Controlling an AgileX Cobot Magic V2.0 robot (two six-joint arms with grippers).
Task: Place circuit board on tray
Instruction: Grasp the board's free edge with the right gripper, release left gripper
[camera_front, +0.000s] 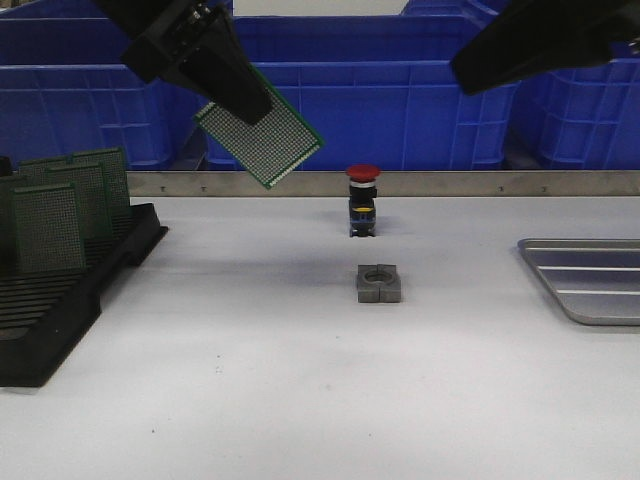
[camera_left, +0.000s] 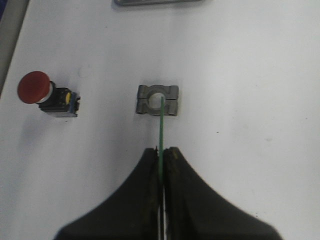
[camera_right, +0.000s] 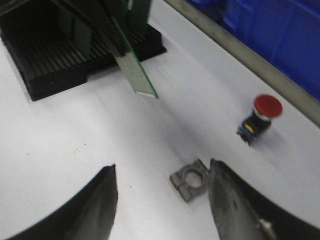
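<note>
circuit board (camera_front: 262, 140) aloft, clamped — left end effector (camera_front: 240, 100)

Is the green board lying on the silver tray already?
No, the circuit board is up in the air, pinched in the left gripper, while the tray sits far off on the table's right side.
</note>
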